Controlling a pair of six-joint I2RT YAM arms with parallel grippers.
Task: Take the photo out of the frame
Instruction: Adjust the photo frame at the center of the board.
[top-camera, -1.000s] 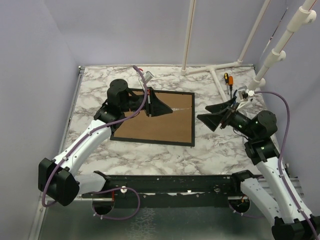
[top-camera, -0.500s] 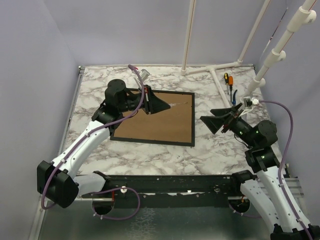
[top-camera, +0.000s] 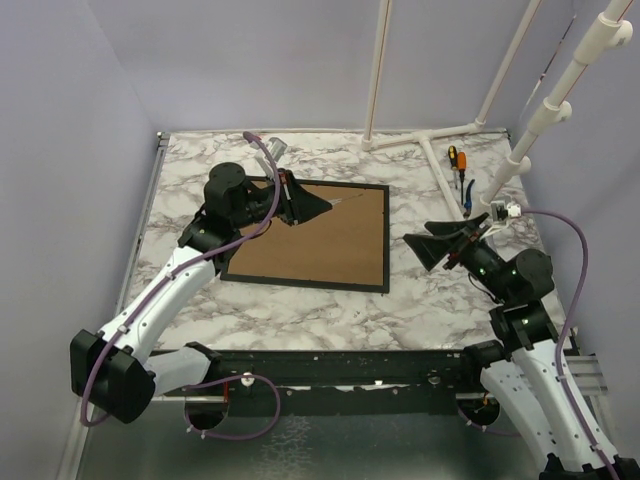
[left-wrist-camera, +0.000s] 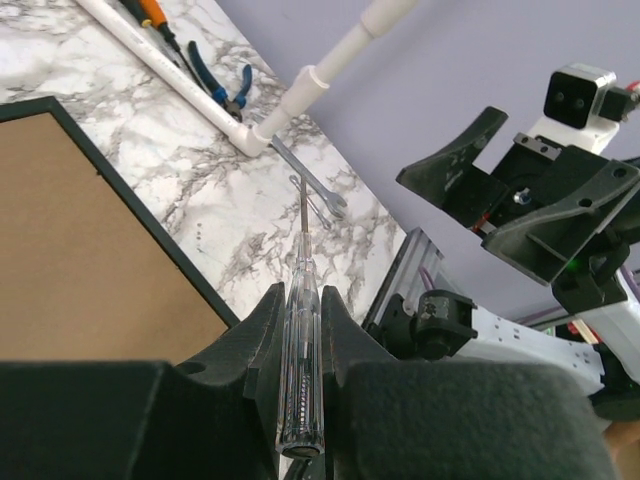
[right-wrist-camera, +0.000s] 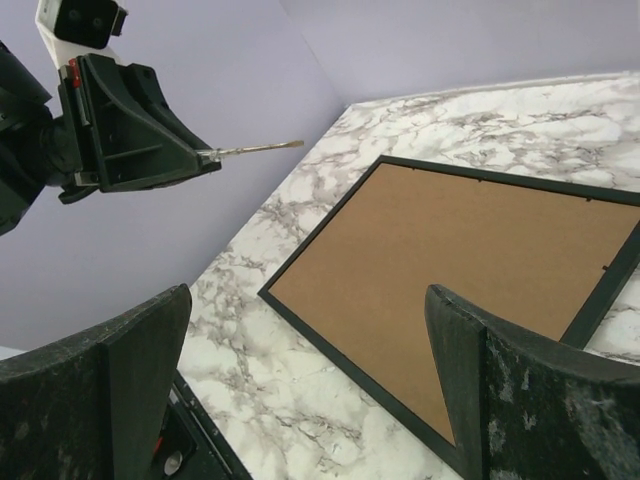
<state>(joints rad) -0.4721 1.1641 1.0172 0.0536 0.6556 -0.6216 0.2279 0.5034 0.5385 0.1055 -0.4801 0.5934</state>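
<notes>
Left claw (top-camera: 318, 205) of mine, clenched on a clear-handled screwdriver (left-wrist-camera: 301, 340), hangs over the frame (top-camera: 330, 250) lying back-up beneath it, photo unseen, so I reckon unfastening the back comes next: lower the tip to its edge.

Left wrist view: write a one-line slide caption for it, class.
Left gripper clamps a clear-handled screwdriver; frame lies back-up at left, open right gripper opposite.

The frame (top-camera: 320, 245) has a thin black border around a plain brown back; the surface (top-camera: 300, 310) is white marble veined grey; the left tool (left-wrist-camera: 300, 305) is black, its screwdriver (left-wrist-camera: 298, 390) clear-handled
</notes>
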